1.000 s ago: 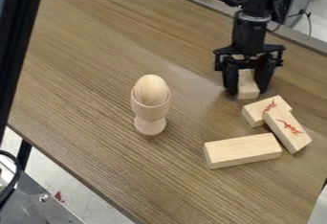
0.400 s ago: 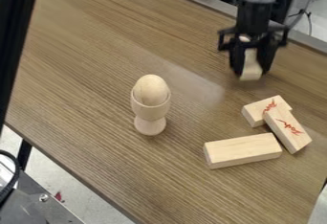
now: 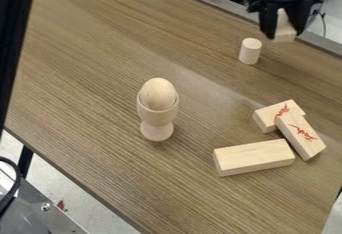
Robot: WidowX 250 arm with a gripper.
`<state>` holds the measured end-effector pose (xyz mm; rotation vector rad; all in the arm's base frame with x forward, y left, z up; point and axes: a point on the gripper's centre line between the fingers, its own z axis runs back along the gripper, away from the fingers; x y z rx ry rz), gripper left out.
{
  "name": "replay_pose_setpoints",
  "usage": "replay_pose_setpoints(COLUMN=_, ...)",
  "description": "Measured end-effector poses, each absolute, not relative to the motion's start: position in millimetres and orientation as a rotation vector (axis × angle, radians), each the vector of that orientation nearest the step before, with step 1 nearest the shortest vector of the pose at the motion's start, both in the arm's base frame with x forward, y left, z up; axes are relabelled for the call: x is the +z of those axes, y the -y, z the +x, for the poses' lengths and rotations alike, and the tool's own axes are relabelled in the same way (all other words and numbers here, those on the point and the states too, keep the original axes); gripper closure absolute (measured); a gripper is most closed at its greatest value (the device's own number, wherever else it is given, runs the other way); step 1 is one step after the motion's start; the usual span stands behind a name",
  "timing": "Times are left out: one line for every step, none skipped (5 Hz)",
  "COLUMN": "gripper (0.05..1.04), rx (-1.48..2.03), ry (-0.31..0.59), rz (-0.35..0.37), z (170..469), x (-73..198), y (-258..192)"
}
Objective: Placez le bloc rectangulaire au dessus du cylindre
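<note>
The rectangular block was gripped between the fingers, which were closed against its sides, its lower end left exposed between their tips. In the camera view, the upright cylinder was seen on the worktop, lower and left of them.

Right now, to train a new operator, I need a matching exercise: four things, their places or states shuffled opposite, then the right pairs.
1. Pale wooden egg
2. Short pale wooden cylinder
3. Long unmarked wooden block
4. Black two-finger gripper

A. Holding a light rectangular block
B. Lying nearest the camera
C. Sitting in a pale wooden cup
D. Standing upright on the brown table

Pairs: 1-C, 2-D, 3-B, 4-A
</note>
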<state>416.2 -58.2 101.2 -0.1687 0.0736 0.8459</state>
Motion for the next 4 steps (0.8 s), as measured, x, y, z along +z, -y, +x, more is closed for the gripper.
replay_pose_setpoints(gripper=0.530, rx=0.849, ry=-0.066, rz=-0.157, z=426.1, x=98.8, y=51.6)
replay_pose_setpoints(gripper=0.530, rx=0.872, ry=-0.070, rz=-0.152, z=428.0, x=94.6, y=37.4)
replay_pose_setpoints(gripper=0.530, rx=0.889, ry=-0.082, rz=-0.148, z=425.2, x=87.1, y=29.7)
replay_pose_setpoints(gripper=0.530, rx=0.892, ry=-0.090, rz=-0.146, z=422.5, x=80.0, y=27.4)
